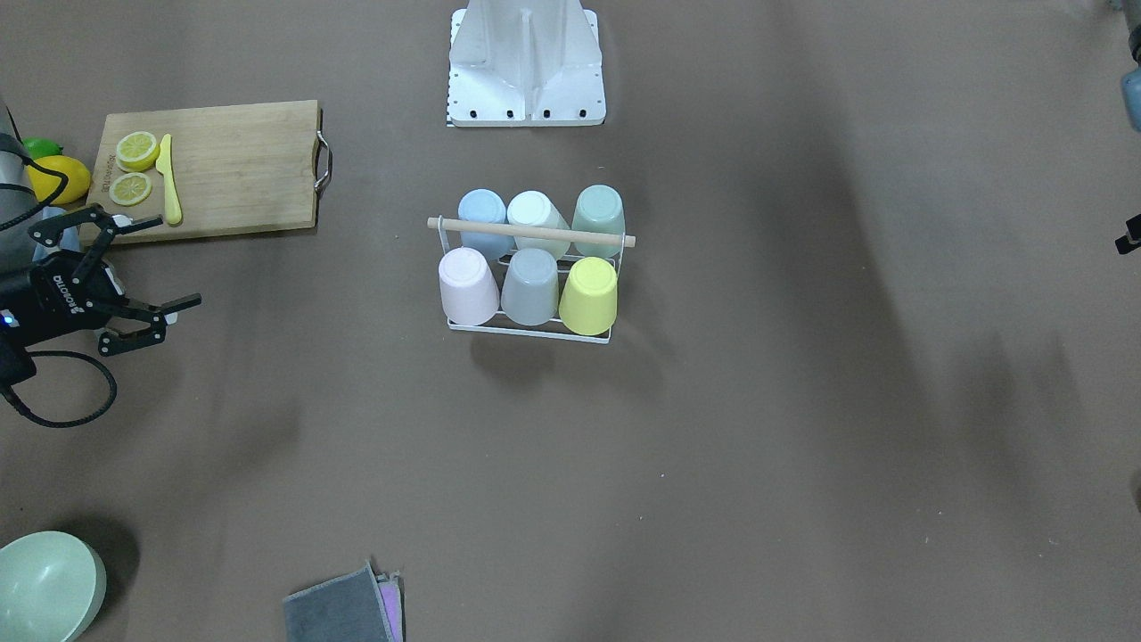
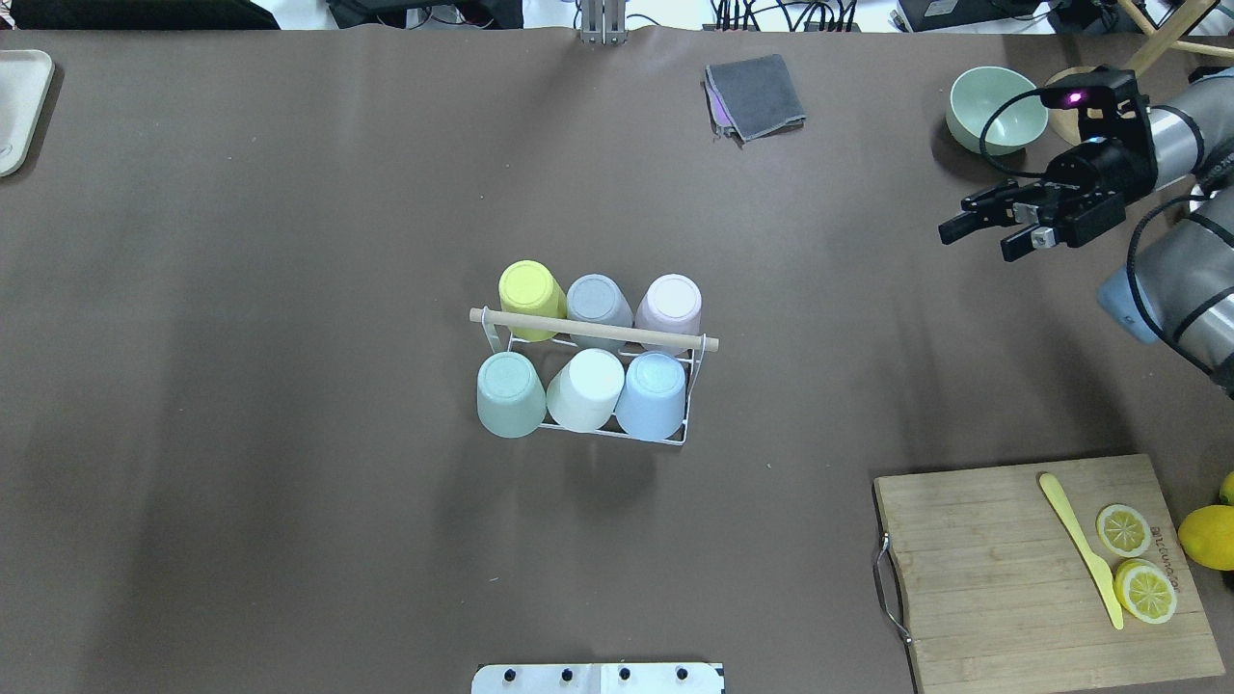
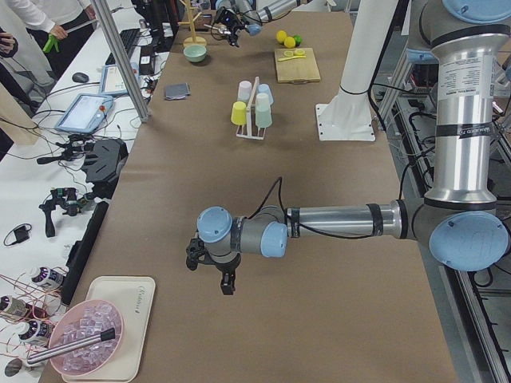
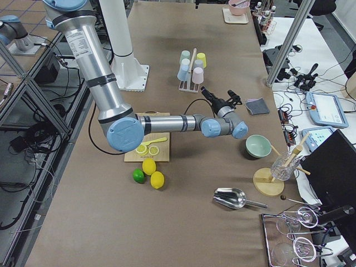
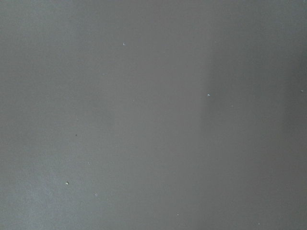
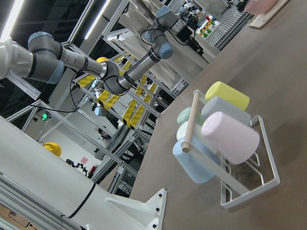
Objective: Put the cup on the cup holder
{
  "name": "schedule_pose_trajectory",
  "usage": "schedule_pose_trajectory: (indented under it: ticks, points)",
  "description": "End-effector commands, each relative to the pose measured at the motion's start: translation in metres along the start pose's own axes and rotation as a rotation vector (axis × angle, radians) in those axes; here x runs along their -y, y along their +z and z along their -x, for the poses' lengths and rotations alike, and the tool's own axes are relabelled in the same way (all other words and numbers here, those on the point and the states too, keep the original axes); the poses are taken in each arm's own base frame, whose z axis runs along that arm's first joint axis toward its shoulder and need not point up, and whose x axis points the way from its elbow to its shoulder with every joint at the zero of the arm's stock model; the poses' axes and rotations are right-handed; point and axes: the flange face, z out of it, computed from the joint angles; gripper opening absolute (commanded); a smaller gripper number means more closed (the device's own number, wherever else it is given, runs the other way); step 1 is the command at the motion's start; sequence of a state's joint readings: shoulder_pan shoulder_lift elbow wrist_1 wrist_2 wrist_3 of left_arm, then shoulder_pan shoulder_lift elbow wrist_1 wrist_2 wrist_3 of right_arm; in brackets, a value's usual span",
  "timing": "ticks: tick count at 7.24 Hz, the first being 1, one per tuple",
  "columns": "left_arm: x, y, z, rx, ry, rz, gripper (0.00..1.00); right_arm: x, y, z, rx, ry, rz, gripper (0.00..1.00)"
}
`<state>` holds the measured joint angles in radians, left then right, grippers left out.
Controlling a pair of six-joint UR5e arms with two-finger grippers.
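Six cups (image 2: 585,387) upturned on cup holder (image 2: 593,331) | likely light, stiff, slippery; grip sidewall | right tool (image 2: 974,243) at 2 o'clock, spread apart, empty | left tool (image 3: 209,275): spread apart, empty

The desk (image 2: 289,241) has a smooth, matt brown covering. The cup holder (image 1: 531,232) is white-coated wire with a bare light wood rod (image 2: 593,330) across its top. The cups (image 2: 585,388) are pastel, matt and smooth, and look like plastic. The cutting board (image 2: 1003,578) is pale wood with visible grain, and its handle (image 2: 889,588) is bright metal. The knife (image 2: 1080,549) looks like yellow plastic. The cloth (image 2: 757,94) is grey fabric. The bowl (image 2: 993,106) is pale green with a dull sheen. The right hand (image 2: 976,241) is matt black, and the right arm (image 4: 92,61) has silver metal tubing.
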<state>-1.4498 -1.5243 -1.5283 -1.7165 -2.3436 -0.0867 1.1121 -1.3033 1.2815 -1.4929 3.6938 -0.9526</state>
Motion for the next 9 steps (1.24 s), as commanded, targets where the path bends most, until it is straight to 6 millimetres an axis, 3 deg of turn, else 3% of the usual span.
schedule_pose_trajectory:
  ticks: [1, 3, 7, 9]
  points:
    - [0.013, -0.019, 0.001, -0.003, 0.027, -0.028, 0.97, -0.055, -0.018, 0.045, -0.031, 0.101, -0.008, 0.95]
    - [0.012, -0.020, 0.001, -0.008, 0.022, -0.036, 0.97, -0.078, -0.034, 0.074, -0.134, 0.212, -0.004, 0.95]
    - [0.015, -0.028, -0.001, -0.011, 0.011, -0.054, 0.97, -0.100, -0.092, 0.075, -0.449, 0.516, 0.081, 0.99]
    - [0.015, -0.035, -0.007, -0.012, 0.017, -0.067, 0.97, -0.108, -0.109, 0.088, -0.567, 0.656, 0.153, 1.00]
